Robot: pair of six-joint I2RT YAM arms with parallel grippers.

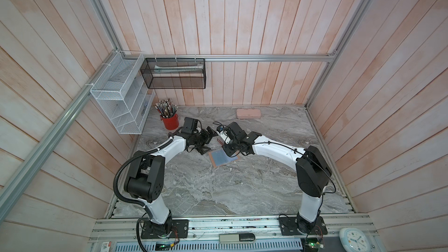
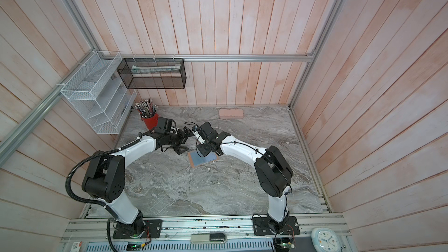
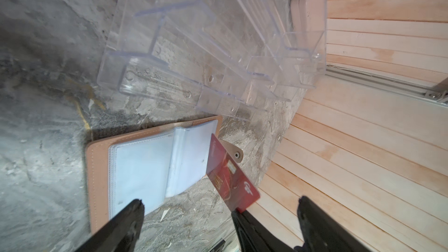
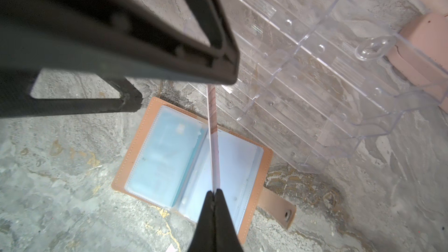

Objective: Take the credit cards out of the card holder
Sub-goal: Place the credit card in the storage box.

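Observation:
The card holder (image 4: 143,141) (image 3: 99,166) (image 1: 221,158) (image 2: 203,159) lies open and flat on the marble table, tan cover down, pale sleeves up, snap tab (image 4: 278,207) out to one side. A light blue credit card (image 4: 164,146) sits inside one sleeve. My right gripper (image 4: 214,191) (image 3: 238,212) is shut on a corner of a red credit card (image 3: 230,178), held in the air above the holder and seen edge-on (image 4: 213,141) in the right wrist view. My left gripper (image 3: 220,200) (image 1: 208,141) is open, its fingers on either side of the red card without touching it.
A clear acrylic slotted rack (image 3: 218,44) (image 4: 315,69) lies just behind the holder. A long pale pink case (image 1: 249,113) (image 2: 231,113) rests at the back wall. A red cup of pencils (image 1: 170,121) stands back left, under wire baskets (image 1: 121,98) on the wall.

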